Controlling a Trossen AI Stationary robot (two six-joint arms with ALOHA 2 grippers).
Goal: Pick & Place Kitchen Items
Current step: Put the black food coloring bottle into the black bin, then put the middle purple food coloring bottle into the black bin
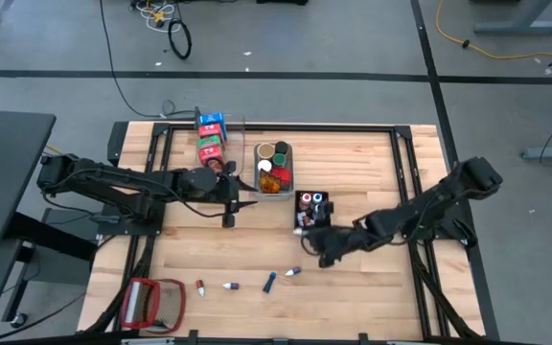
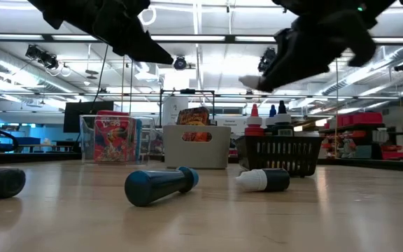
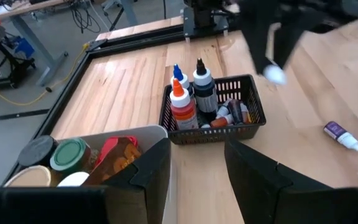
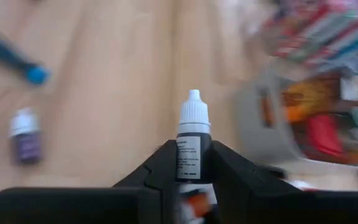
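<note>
My right gripper (image 1: 320, 251) is shut on a small dark bottle with a white cap (image 4: 193, 112), above the table just in front of the black basket (image 1: 311, 207); it also shows in the low view (image 2: 252, 82). My left gripper (image 3: 197, 168) is open and empty, hovering beside the grey bin (image 1: 274, 171) of jars and tins. Several small bottles lie on their sides near the front edge: one blue (image 1: 269, 281), one with a white cap (image 1: 291, 272), and others (image 1: 230, 285). Cartons stand in the clear bin (image 1: 214, 139). My right gripper pinches the bottle's labelled body (image 4: 188, 155) between its two fingers. The bottle lies along the fingers, its white cap end sticking out past the fingertips. It is lifted clear of the table.
The black basket (image 3: 213, 106) holds several upright bottles with coloured caps. A red-framed flat object (image 1: 151, 302) lies at the front left corner. Black rails run along the table's left, right and far sides. Bare wood shows in the middle of the table (image 1: 257, 244).
</note>
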